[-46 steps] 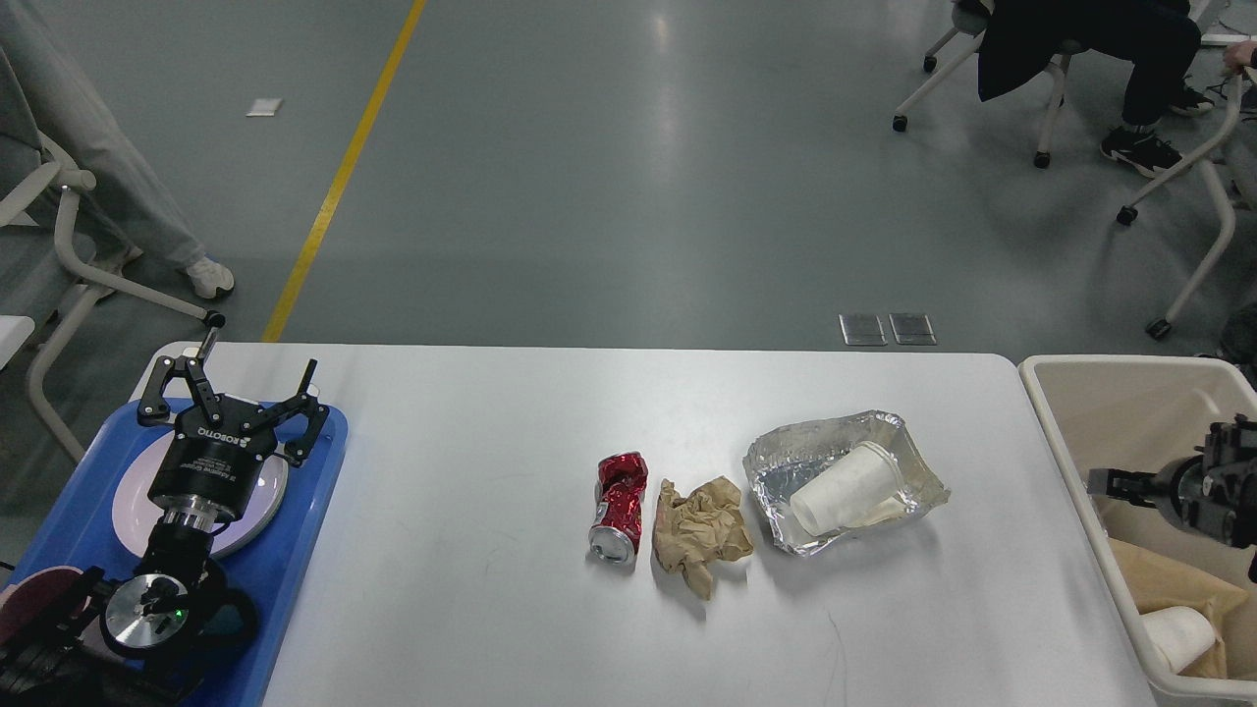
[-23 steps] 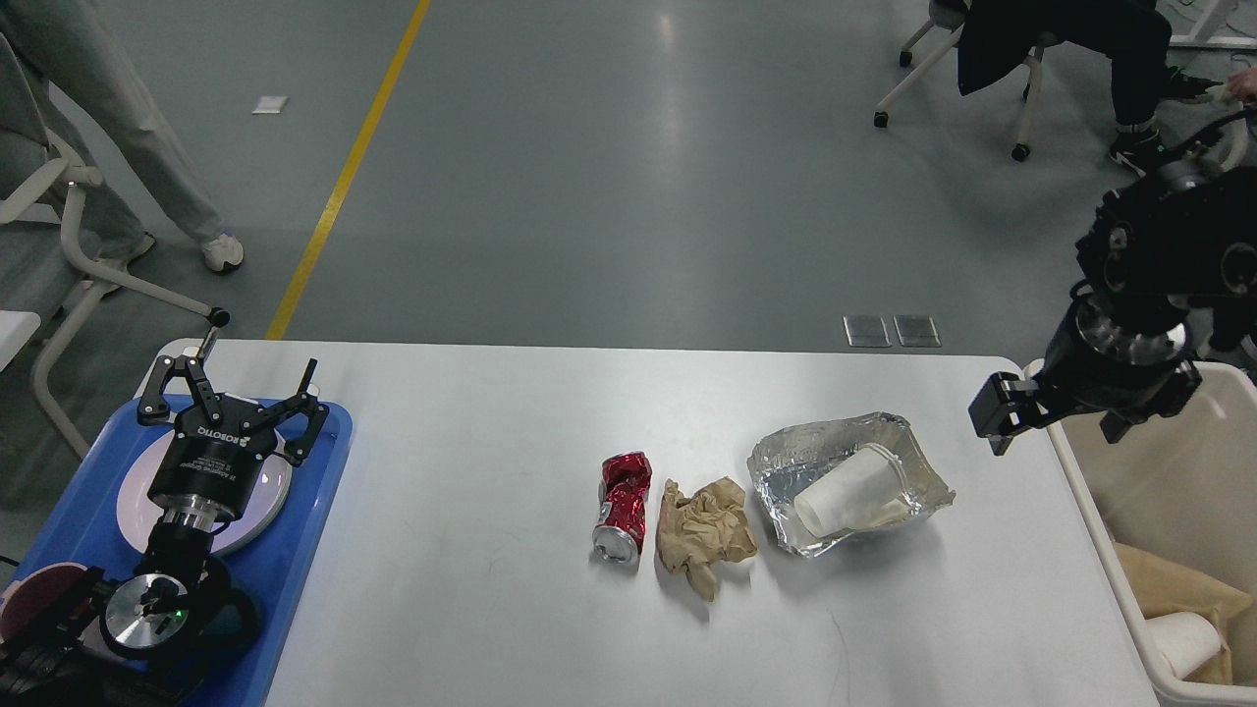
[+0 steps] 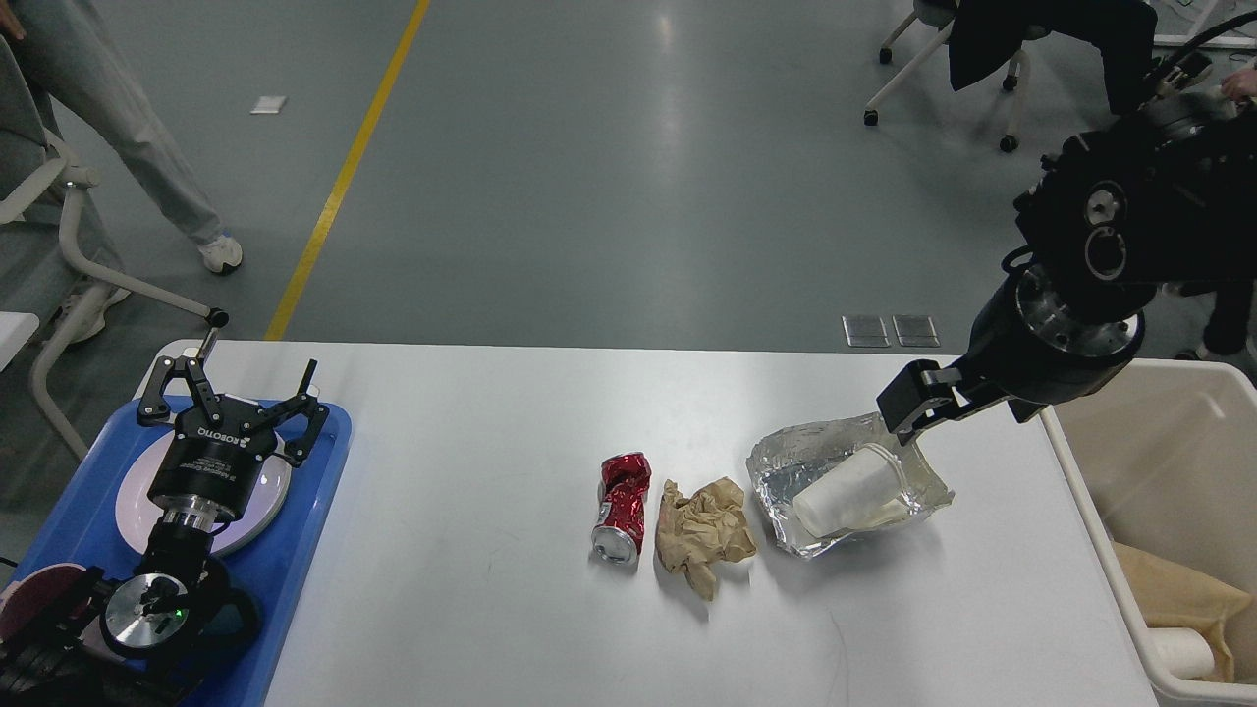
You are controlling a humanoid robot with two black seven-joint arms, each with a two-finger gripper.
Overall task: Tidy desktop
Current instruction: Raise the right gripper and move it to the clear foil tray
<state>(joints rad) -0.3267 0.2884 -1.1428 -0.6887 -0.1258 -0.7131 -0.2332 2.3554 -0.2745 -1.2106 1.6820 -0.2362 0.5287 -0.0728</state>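
The white desktop (image 3: 471,609) holds a crushed red can (image 3: 620,507), a crumpled brown paper (image 3: 703,532) and a crinkled foil tray (image 3: 786,466) with a white paper cup (image 3: 847,488) lying in it. My right gripper (image 3: 910,402) hangs just above the foil tray's far right edge; its fingers stand open. My left gripper (image 3: 234,389) is open and empty above the white plate (image 3: 136,503) at the far left.
A blue tray (image 3: 312,491) with the plate lies on the table's left end. A beige bin (image 3: 1193,365) stands off the right edge, with brown paper (image 3: 1178,594) and a white cup (image 3: 1183,653) inside. Chairs and people are on the floor beyond.
My right arm has risen out of the beige bin and swung left over the table, ending above the foil tray. The left arm has not moved.
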